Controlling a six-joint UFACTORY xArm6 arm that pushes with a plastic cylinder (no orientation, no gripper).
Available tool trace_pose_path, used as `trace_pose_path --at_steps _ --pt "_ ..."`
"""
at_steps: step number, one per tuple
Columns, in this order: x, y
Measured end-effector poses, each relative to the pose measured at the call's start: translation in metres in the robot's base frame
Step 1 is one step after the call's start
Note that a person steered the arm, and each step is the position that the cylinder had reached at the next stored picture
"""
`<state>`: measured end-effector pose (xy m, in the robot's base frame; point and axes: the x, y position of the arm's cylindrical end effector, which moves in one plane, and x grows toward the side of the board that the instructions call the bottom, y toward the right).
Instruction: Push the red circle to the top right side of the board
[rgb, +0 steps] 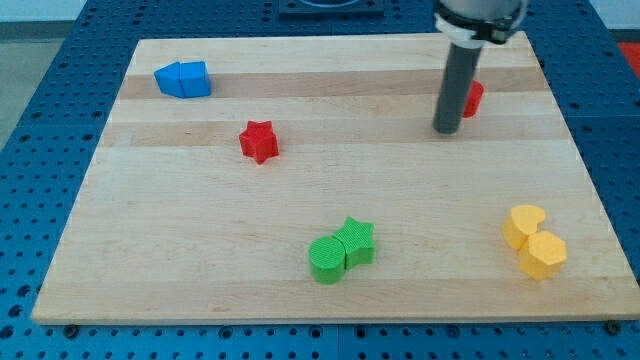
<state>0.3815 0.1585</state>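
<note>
The red circle (473, 98) lies near the view's top right, mostly hidden behind my dark rod; only its right edge shows. My tip (446, 129) rests on the board just left of and slightly below the red circle, touching or nearly touching it. The wooden board (300, 200) fills most of the view.
A red star (259, 141) lies left of centre. A blue block (183, 79) sits at the top left. A green circle (326, 259) and a green star (356, 242) touch at the bottom centre. A yellow heart (524, 225) and a yellow hexagon (544, 255) sit at the bottom right.
</note>
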Motion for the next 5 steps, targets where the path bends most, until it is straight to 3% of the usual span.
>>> trace_pose_path --at_steps 1,5 --pt "-0.041 0.032" --pt "-0.071 0.035"
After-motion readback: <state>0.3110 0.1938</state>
